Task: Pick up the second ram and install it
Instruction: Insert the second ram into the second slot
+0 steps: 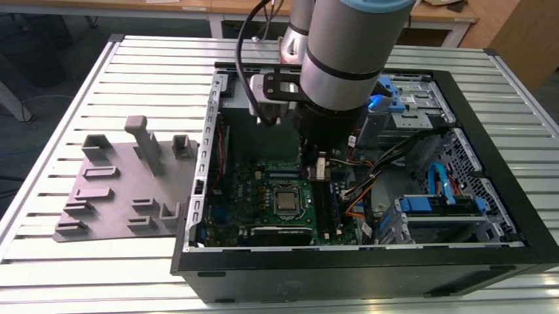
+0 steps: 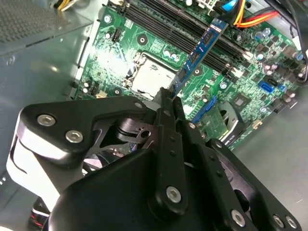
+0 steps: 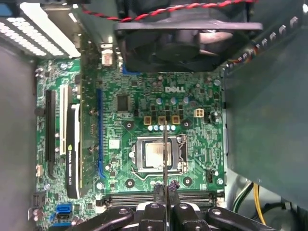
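Observation:
My gripper (image 1: pixel 319 171) is down inside the open computer case, over the green motherboard (image 1: pixel 262 186). It is shut on the second ram (image 2: pixel 199 50), a long dark blue stick that juts out from between the fingertips (image 2: pixel 166 96). In the second wrist view the stick's far end hangs over the black memory slots (image 2: pixel 216 41). In the first wrist view the ram (image 3: pixel 165 149) shows edge-on as a thin line in front of the silver chip (image 3: pixel 151 154), with the gripper (image 3: pixel 165 195) close above the slots (image 3: pixel 130 197).
The black case wall (image 1: pixel 349 265) rings the board. A fan (image 3: pixel 183 38) sits at one end of it. A dark expansion card (image 3: pixel 72 144) stands beside the chip. Orange and blue cables (image 1: pixel 436 180) and drive bays fill the exterior view's right. A grey tray with posts (image 1: pixel 114 190) lies outside the case.

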You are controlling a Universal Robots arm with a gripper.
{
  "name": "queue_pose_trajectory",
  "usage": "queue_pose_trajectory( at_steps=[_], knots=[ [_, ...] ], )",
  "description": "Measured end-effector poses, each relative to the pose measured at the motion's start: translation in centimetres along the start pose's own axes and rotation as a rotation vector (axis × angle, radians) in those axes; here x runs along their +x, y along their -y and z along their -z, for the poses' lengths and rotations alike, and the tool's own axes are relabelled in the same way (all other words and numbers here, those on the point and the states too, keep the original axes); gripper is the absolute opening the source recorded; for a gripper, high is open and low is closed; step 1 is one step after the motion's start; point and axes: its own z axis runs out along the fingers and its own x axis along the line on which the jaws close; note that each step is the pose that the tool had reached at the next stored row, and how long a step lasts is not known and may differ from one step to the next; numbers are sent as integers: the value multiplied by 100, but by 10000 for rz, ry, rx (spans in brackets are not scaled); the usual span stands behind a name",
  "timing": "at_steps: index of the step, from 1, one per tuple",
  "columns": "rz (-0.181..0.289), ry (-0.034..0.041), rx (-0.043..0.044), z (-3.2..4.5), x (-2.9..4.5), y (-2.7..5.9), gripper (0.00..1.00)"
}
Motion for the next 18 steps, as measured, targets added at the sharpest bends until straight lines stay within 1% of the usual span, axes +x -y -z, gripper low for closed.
queue_pose_trajectory(
  at_steps=[5,12,18],
  knots=[
    [-754,40,36,-2,0,0,11],
    [-1685,88,81,-4,0,0,11],
    [-2370,124,114,-6,0,0,11]
  ],
)
